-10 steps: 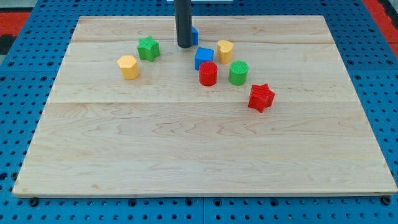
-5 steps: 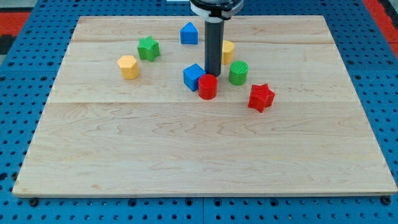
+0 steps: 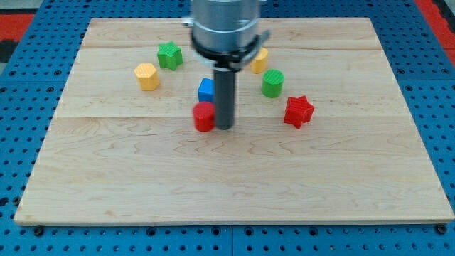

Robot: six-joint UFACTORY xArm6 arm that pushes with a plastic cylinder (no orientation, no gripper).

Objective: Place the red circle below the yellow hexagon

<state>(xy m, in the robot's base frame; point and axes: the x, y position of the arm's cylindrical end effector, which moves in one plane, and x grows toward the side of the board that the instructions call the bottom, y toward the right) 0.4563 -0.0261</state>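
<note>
Board: a pale wooden board (image 3: pixel 234 192) on a blue pegboard table (image 3: pixel 21 142); its near half holds no blocks.

My tip: my tip (image 3: pixel 225 128) is down on the wood, pressed against the right side of the red circle (image 3: pixel 204 116). There are no jaws here to open or close; the rod holds nothing and can only shove.

Red circle: sits near the middle of the board, right of and nearer than the yellow hexagon (image 3: pixel 146 76), well apart from it. It must go further left to lie directly nearer than the hexagon.

Handling: a small, stiff block, likely light plastic, that should slide easily on smooth wood. Its round side may roll off the rod if pushed off-centre, so the contact looks best kept on the middle of its right side, low down.

Blue cube: the blue cube (image 3: pixel 206 89) stands just beyond the red circle, close to the rod.

Right side: a red star (image 3: pixel 298 111) and, farther back, a green cylinder (image 3: pixel 272 83), both clear of the push line.

Far row: a green star (image 3: pixel 169 54) beyond the hexagon; a second yellow block (image 3: pixel 259 61) is half hidden by the arm, its shape unclear.
</note>
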